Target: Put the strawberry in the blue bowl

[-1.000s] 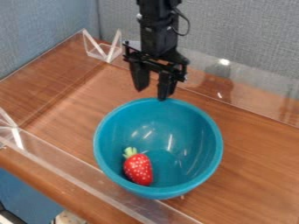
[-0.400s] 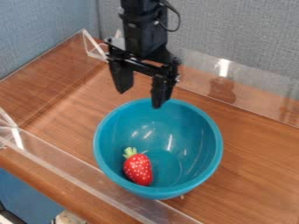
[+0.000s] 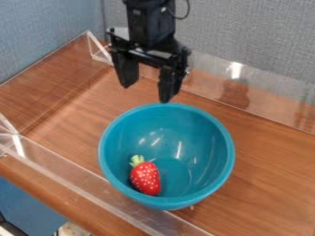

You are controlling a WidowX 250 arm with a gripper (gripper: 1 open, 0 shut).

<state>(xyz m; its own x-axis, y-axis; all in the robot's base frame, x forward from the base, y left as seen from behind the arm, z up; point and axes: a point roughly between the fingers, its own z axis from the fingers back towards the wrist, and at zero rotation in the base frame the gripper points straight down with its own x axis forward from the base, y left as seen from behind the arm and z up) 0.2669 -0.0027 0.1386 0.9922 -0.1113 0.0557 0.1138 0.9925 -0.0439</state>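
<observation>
The strawberry (image 3: 145, 175), small and red with a green top, lies inside the blue bowl (image 3: 212, 138) near its front-left wall. The bowl is teal-blue, round and deep, and stands on the wooden table. My gripper (image 3: 146, 79) hangs above the bowl's far rim, pointing down, its two black fingers spread wide apart with nothing between them. It is well clear of the strawberry.
The wooden tabletop (image 3: 55, 92) is fenced by low clear acrylic walls (image 3: 74, 171) along the front, left and back. A grey-blue fabric backdrop (image 3: 259, 32) stands behind the table.
The gripper's fingers have spread wider apart, and the gripper has risen slightly. The strawberry has stayed where it lies.
</observation>
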